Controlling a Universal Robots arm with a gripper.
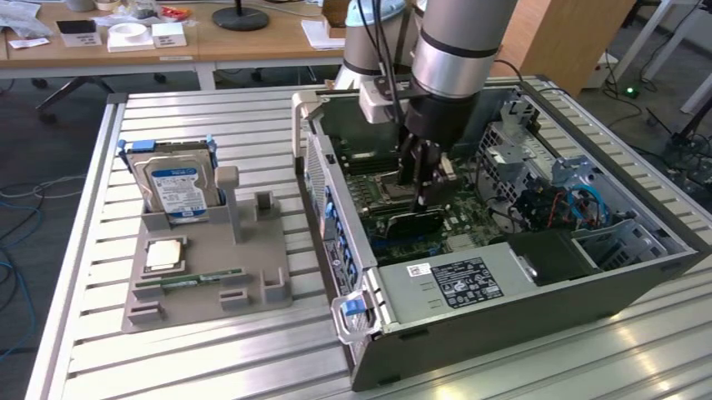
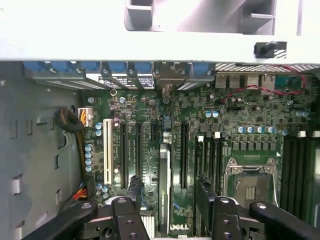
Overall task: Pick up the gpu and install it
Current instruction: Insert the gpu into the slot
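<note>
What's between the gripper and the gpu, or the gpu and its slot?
Nothing visible. The gpu stands edge-on on the motherboard, apparently already in a slot, right between the open gripper fingers. No cable or part crosses the gap on either side.

The arm (image 1: 456,42) is cut off at the exterior view's twelve o'clock edge. Its gripper (image 1: 428,187) hides part of the motherboard (image 1: 384,179) behind it. In the wrist view the gripper (image 2: 170,200) runs off the six o'clock edge, and the gpu (image 2: 165,185), seen edge-on between the fingers (image 2: 135,192), perhaps stands in a slot; its seating cannot be told.
</note>
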